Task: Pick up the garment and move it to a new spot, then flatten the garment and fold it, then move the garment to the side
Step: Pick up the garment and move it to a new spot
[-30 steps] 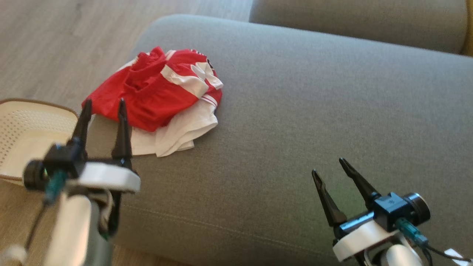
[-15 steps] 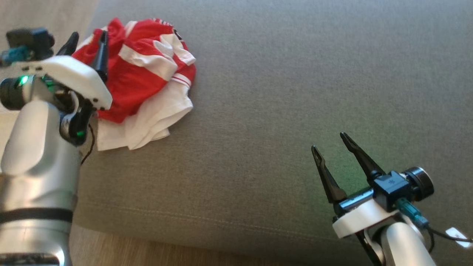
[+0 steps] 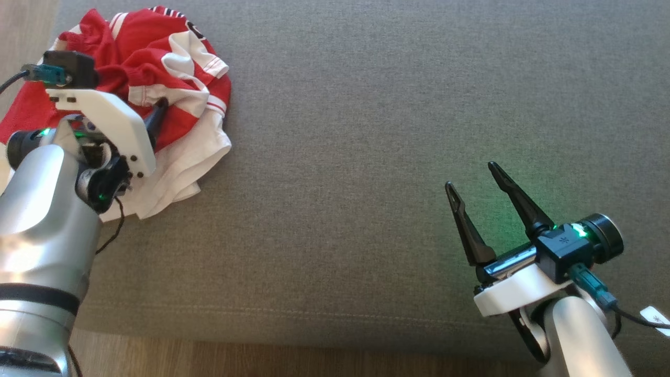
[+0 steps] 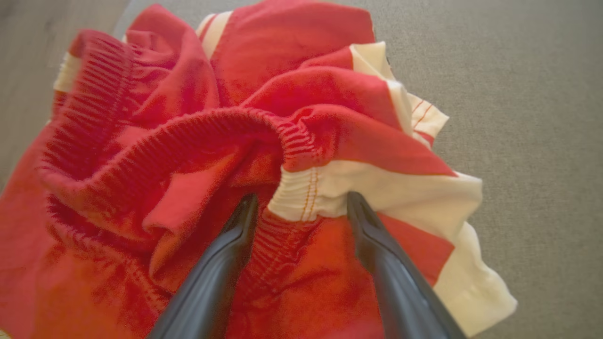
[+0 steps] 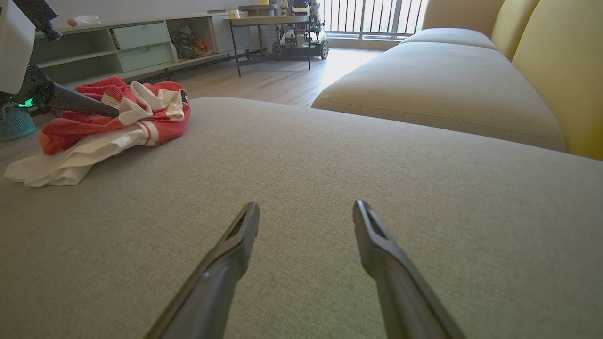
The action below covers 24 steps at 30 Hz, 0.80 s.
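The garment [image 3: 152, 57], a crumpled red and white piece with a ribbed red band, is lying in a heap at the far left of the grey sofa cushion [image 3: 366, 157], close to its left edge; white cloth is spilling out along the heap's near side. The left gripper [image 4: 302, 197] is reaching into the heap from the near side; its two dark fingers are standing wide apart, their tips sinking under a fold where the red band is meeting a white strip; that fold is sitting between them unpinched, so the gripper is open and touching the cloth, not clamping it. The right gripper [image 3: 470, 175] is hovering over bare cushion at the near right, well apart from the garment; its fingers are spreading open too, with nothing between them. Wooden floor [image 3: 209, 361] is showing along the cushion's near edge; in the right wrist view a second seat cushion [image 5: 438, 84] is lying beyond the first, a yellow backrest [image 5: 560, 70] rising at its right.
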Motion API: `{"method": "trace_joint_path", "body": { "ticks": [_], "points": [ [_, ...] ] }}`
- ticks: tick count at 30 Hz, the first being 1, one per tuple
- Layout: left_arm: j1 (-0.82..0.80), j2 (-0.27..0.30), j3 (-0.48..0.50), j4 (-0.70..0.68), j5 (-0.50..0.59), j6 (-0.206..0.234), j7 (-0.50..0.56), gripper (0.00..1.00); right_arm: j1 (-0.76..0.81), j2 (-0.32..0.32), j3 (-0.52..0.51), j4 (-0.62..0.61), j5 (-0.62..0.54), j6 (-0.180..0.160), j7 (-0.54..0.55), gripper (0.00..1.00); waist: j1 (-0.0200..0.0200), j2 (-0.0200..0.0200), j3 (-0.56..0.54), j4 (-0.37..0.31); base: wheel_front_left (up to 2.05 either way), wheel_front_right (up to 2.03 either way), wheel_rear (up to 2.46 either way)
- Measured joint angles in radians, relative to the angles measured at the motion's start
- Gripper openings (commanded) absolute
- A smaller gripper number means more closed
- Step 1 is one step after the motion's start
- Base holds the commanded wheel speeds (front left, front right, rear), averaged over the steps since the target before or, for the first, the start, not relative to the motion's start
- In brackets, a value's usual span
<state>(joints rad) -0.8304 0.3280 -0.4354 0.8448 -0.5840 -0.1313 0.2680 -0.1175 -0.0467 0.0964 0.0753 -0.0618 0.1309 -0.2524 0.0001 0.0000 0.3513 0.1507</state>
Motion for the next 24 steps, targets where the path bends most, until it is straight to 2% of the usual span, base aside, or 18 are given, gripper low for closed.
{"method": "trace_joint_path", "body": {
  "ticks": [1, 3, 7, 10, 12, 16, 20, 24],
  "points": [
    [-0.002, 0.001, -0.013, 0.000, -0.013, 0.000, -0.001, 1.00, -0.001, 0.000, -0.001, -0.001, 0.000, 0.000, 0.000, 1.00, 0.0000, 0.0000, 0.003, -0.003, 0.00, 0.00, 0.00],
    [-0.005, 0.009, -0.042, -0.001, -0.033, 0.000, -0.014, 0.00, -0.006, 0.000, 0.000, -0.001, 0.000, 0.000, 0.000, 1.00, 0.0000, 0.0000, 0.006, -0.008, 0.00, 0.00, 0.00],
    [-0.007, 0.042, -0.082, -0.001, -0.044, -0.001, -0.116, 0.00, -0.031, 0.000, 0.008, -0.002, 0.000, 0.000, 0.000, 1.00, -0.0001, 0.0000, 0.003, -0.018, 0.00, 0.00, 0.00],
    [-0.013, 0.046, -0.093, -0.001, -0.057, -0.001, -0.169, 0.00, -0.037, 0.000, 0.008, -0.002, 0.000, 0.000, 0.000, 1.00, -0.0001, 0.0000, -0.004, -0.019, 0.00, 0.00, 0.00],
    [-0.029, 0.052, -0.106, -0.012, -0.060, -0.001, -0.260, 0.00, -0.035, -0.001, 0.009, 0.002, 0.002, 0.000, 0.000, 1.00, -0.0001, 0.0000, -0.020, -0.019, 0.00, 0.00, 0.00],
    [-0.063, 0.064, -0.107, -0.041, -0.060, -0.001, -0.369, 0.00, -0.035, -0.001, 0.010, 0.007, 0.019, 0.000, 0.000, 1.00, -0.0001, 0.0000, -0.052, -0.018, 0.00, 0.00, 0.00],
    [-0.082, 0.066, -0.117, -0.085, -0.062, -0.001, -0.434, 0.00, -0.030, -0.001, 0.021, 0.011, 0.035, 0.000, 0.000, 1.00, -0.0001, 0.0000, -0.095, -0.021, 0.00, 0.00, 0.00],
    [-0.084, 0.063, -0.141, -0.145, -0.062, 0.000, -0.447, 0.00, 0.007, 0.000, 0.044, 0.011, 0.056, 0.000, 0.000, 1.00, -0.0001, 0.0000, -0.151, -0.029, 0.00, 0.00, 0.00]
  ]
}}
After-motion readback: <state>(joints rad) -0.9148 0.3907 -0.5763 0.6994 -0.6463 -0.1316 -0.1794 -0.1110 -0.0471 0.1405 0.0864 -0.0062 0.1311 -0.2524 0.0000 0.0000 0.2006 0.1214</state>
